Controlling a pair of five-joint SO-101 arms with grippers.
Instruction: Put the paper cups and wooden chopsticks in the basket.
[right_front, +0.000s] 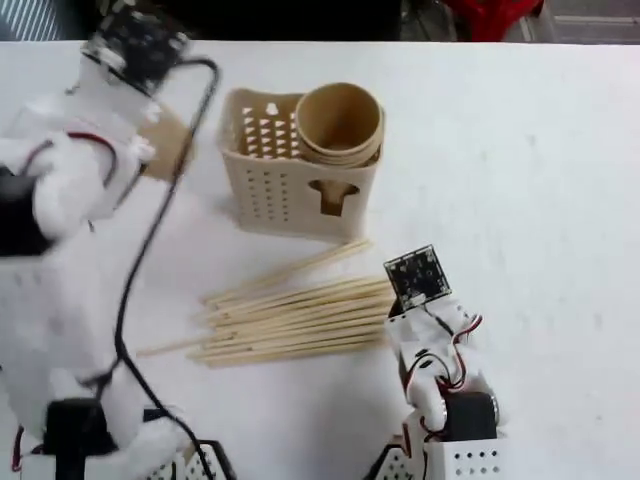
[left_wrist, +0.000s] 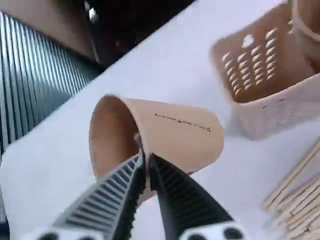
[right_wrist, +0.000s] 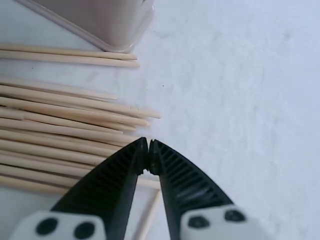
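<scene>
Seeing one smooth paper cup (left_wrist: 170, 135) pinched by the rim in left gripper (left_wrist: 145, 162), plus right gripper (right_wrist: 148, 150) closed empty beside bunched, uncountable thin wooden chopsticks (right_wrist: 60, 125).

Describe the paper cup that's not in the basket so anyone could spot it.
Find the beige basket on the white table. Beside it, the left gripper pinches a paper cup by its rim. Unlike the cups stacked in the basket, it is tipped sideways.

Seemingly a robotics lab: left arm (right_front: 70, 170) and right arm (right_front: 435, 365) are sitting, wires exposed, at a white table (right_front: 540, 150).
</scene>
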